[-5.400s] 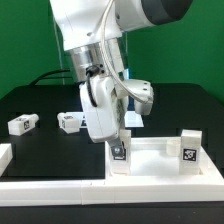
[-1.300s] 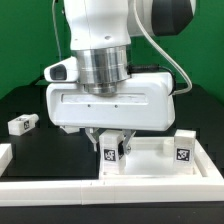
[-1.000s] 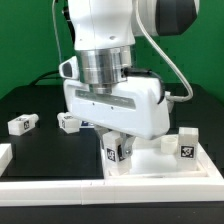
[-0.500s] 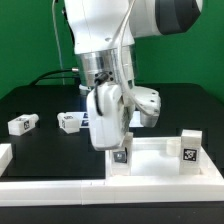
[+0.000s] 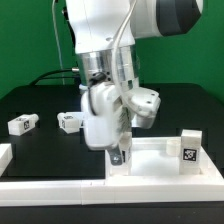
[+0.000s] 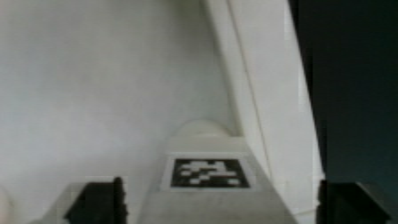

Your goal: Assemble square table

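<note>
Smooth white tagged leg block (image 6: 210, 168) stands between widely spread jaws

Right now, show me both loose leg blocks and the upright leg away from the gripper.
Leftmost loose leg block (image 5: 20, 124): exterior view, its middle.
Other loose leg block (image 5: 68, 122): exterior view, its middle.
Upright leg (image 5: 187, 154): exterior view, its tag.

White rimmed tabletop (image 5: 160, 168); tagged leg (image 5: 187, 146) upright on its corner; another leg (image 5: 22, 124) lying well apart.
</note>
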`<state>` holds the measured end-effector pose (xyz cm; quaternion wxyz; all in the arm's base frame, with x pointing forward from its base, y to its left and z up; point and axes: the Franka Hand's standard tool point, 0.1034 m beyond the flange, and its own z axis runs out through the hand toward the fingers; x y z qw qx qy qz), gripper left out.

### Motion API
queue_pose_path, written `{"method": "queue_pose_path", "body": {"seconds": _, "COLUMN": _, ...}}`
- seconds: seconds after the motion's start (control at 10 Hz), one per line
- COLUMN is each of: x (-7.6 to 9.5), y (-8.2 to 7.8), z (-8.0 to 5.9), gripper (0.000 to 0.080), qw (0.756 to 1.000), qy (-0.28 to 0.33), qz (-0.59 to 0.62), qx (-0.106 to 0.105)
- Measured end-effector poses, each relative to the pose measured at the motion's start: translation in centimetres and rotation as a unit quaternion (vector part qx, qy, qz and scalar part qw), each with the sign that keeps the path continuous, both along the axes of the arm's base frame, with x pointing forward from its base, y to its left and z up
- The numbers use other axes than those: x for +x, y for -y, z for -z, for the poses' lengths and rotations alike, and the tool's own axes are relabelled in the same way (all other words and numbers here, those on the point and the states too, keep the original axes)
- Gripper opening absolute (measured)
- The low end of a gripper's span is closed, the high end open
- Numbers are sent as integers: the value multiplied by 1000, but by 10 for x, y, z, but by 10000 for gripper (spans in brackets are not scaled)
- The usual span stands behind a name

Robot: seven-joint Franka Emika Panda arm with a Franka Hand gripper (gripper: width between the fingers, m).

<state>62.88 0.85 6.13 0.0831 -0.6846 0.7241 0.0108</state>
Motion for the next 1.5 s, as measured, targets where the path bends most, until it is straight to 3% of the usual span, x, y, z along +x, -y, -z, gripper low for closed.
{"method": "queue_pose_path", "body": {"seconds": 0.1, "x": -1, "y": -2, "z": -2, "gripper": 617, "qw": 996, "qy": 13, "qz": -93, "qx": -9}}
{"method": "queue_pose_path", "body": {"seconds": 0.4, "x": -5, "y": -2, "z": 0, "gripper": 643, "qw": 981, "qy": 24, "qz": -193, "qx": -24}}
{"method": "queue_pose_path", "body": {"seconds": 0.5, "x": -6, "y": -2, "z": 0, "gripper": 649, "qw": 965, "qy": 23, "qz": -259, "qx": -36}}
{"method": "queue_pose_path", "body": {"seconds": 0.7, "x": -4, "y": 1, "z": -4, "gripper": 649, "qw": 885, "qy": 27, "qz": -460, "qx": -71}}
{"method": "queue_pose_path", "body": {"seconds": 0.9, "x": -1, "y": 3, "z": -5, "gripper": 649, "qw": 810, "qy": 46, "qz": -578, "qx": -88}}
{"method": "queue_pose_path", "body": {"seconds": 1.0, "x": -1, "y": 2, "z": -5, "gripper": 649, "qw": 828, "qy": 44, "qz": -552, "qx": -86}}
{"method": "queue_pose_path", "body": {"seconds": 1.1, "x": -1, "y": 3, "z": -4, "gripper": 525, "qw": 826, "qy": 44, "qz": -555, "qx": -86}}
{"method": "queue_pose_path", "body": {"seconds": 1.2, "x": -1, "y": 2, "z": -4, "gripper": 388, "qw": 842, "qy": 42, "qz": -531, "qx": -83}}
{"method": "queue_pose_path", "body": {"seconds": 1.3, "x": -1, "y": 2, "z": -4, "gripper": 388, "qw": 865, "qy": 38, "qz": -494, "qx": -80}}
{"method": "queue_pose_path", "body": {"seconds": 1.4, "x": -1, "y": 3, "z": -3, "gripper": 288, "qw": 881, "qy": 35, "qz": -465, "qx": -78}}
{"method": "queue_pose_path", "body": {"seconds": 1.5, "x": -1, "y": 3, "z": -3, "gripper": 288, "qw": 896, "qy": 32, "qz": -436, "qx": -76}}
